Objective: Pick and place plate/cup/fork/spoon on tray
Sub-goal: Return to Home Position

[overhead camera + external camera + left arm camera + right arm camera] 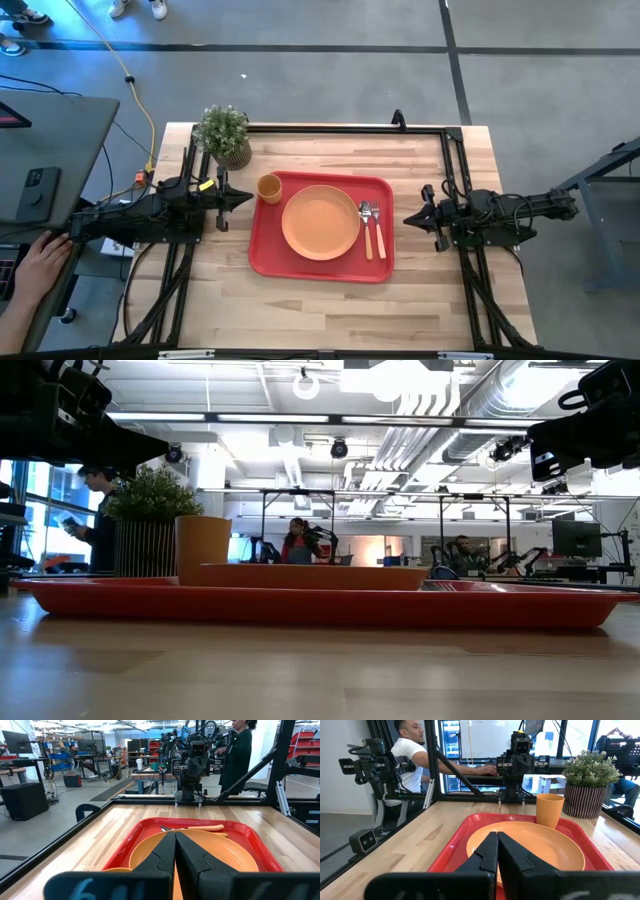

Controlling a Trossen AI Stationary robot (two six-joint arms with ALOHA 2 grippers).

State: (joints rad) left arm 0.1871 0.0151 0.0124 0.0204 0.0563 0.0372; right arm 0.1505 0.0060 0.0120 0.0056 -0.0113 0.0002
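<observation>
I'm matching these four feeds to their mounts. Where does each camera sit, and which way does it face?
High view: overhead, straight down; both arms, left gripper, right gripper, flat red rectangular tray.
Low view: at tabletop height, level across the tray's rim; arms dark at upper corners.
Left wrist view: faces the right arm across the round orange plate; own shut fingers.
Right wrist view: faces the left arm; small orange cup, potted green plant.
Both wrist views share plate and tray.
</observation>
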